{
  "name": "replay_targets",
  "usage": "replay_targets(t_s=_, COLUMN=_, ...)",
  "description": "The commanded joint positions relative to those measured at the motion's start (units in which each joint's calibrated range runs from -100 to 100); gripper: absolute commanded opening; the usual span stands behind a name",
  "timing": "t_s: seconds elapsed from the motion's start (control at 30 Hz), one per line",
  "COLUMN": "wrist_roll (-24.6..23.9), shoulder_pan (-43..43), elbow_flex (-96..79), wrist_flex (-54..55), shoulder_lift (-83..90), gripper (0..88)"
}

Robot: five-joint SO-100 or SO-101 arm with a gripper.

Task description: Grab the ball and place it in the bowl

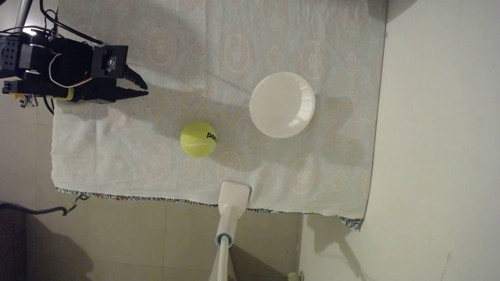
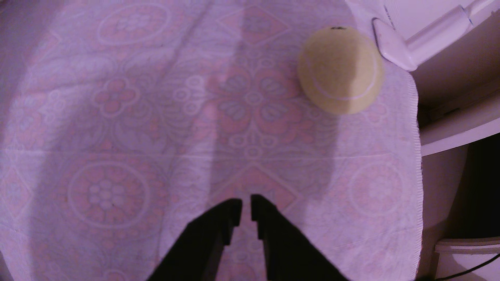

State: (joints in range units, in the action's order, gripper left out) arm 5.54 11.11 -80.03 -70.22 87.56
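The yellow-green tennis ball (image 1: 198,139) rests on the patterned cloth near the middle of the fixed view, its black lettering facing right. The white ribbed bowl (image 1: 305,105) sits upright on the cloth up and to the right of the ball, a short gap away, with nothing in it. My black gripper (image 1: 147,90) hovers at the left edge of the cloth, well up-left of the ball, shut with nothing between its fingers. In the wrist view the ball (image 2: 341,71) lies far ahead and to the right of the gripper (image 2: 246,200), whose fingertips nearly touch.
A white paddle-shaped handle (image 1: 234,197) with a blue ring lies over the cloth's lower edge, below the ball; it also shows as the white handle (image 2: 395,51) just beyond the ball. The cloth (image 1: 135,162) ends near the ball. A dark cable (image 1: 40,210) lies on the floor.
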Motion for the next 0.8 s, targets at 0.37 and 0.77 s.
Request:
replay_targets(t_s=0.37, wrist_roll=-0.5, shoulder_pan=0.1, elbow_flex=16.9, wrist_flex=0.6, shoulder_lift=-11.4, gripper=0.2)
replay_targets(t_s=0.77, wrist_roll=-1.1, shoulder_pan=1.8, elbow_flex=29.1, wrist_flex=5.1, shoulder_lift=-26.0, gripper=0.2)
